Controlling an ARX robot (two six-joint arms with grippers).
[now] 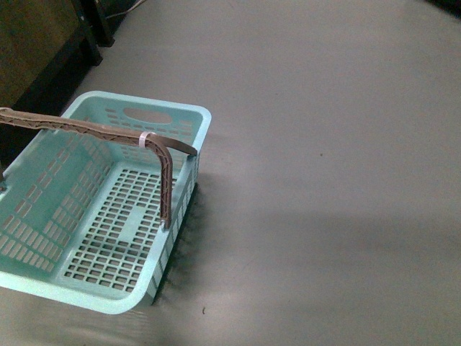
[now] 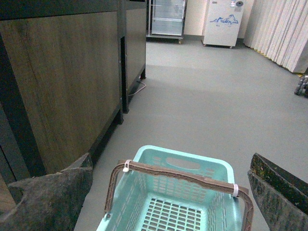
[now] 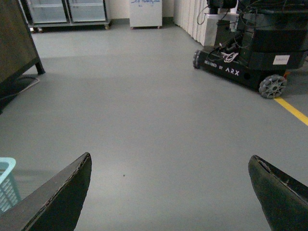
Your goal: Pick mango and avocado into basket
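Note:
The light turquoise basket (image 1: 108, 216) stands on the grey floor at the left of the front view, empty, its brown handle (image 1: 94, 132) with a white tie raised. It also shows in the left wrist view (image 2: 178, 202), below and between my open left gripper's (image 2: 171, 180) fingers (image 2: 53, 197). My right gripper (image 3: 171, 163) is open and empty over bare floor; a corner of the basket (image 3: 7, 183) shows at that view's edge. The mango and the avocado are out of view. Neither gripper shows in the front view.
Dark wooden cabinets (image 2: 72, 72) stand beside the basket. Glass-door fridges (image 2: 166, 19) and a white unit (image 2: 224, 21) line the far wall. Another ARX robot base (image 3: 245, 53) and a yellow floor line (image 3: 291, 110) lie off to the right.

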